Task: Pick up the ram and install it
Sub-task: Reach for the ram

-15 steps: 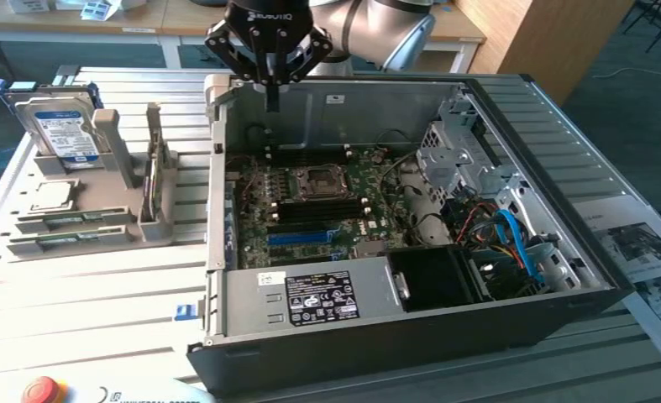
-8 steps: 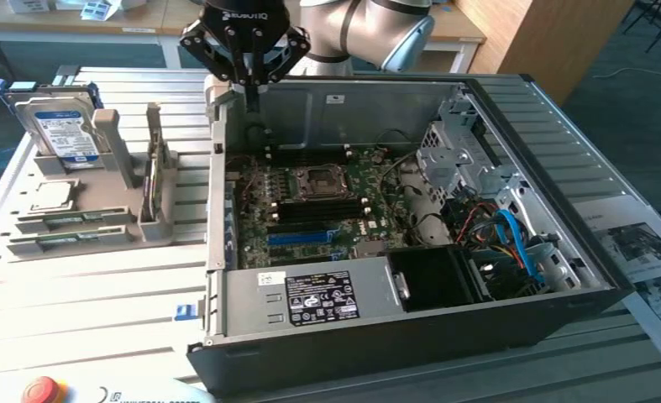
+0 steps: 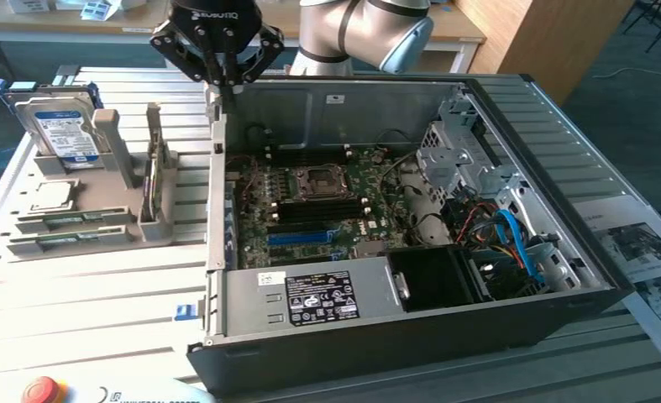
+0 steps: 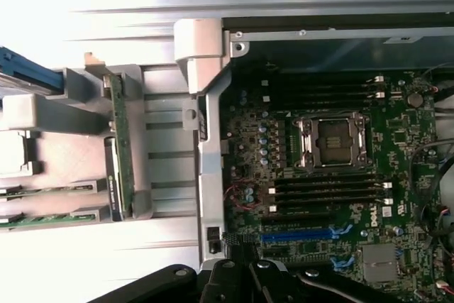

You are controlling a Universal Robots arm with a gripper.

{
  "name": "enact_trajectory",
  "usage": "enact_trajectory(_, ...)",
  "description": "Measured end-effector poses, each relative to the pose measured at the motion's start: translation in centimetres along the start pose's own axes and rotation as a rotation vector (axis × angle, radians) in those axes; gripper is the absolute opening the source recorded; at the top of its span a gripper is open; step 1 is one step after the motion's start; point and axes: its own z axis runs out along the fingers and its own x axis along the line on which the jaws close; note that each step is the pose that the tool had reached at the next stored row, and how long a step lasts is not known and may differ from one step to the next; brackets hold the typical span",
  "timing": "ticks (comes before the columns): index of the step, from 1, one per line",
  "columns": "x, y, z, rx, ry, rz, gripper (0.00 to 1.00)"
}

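Both fingers of my black hand (image 3: pixel 223 82) are pressed together on nothing, above the side wall of the open grey metal computer case (image 3: pixel 213 201). Outside that wall, on the slatted counter (image 3: pixel 84 294), two long green ram sticks stand on edge in a grey plastic rack (image 3: pixel 151 228), probably to offer their top edges. Black empty memory slots (image 4: pixel 326 188) wait on the motherboard.

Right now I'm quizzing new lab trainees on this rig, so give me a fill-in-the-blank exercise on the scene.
1. The ram stands in the gray holder, not inside but ____ the computer case.
2. The one long coloured motherboard slot is ____.
3. The gripper is ____, holding nothing.
Missing words: outside; blue; shut.
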Motion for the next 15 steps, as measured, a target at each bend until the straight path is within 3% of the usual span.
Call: enact_trajectory(15,5.4,-0.41,0.0,0.0002,0.0,0.0,0.1)
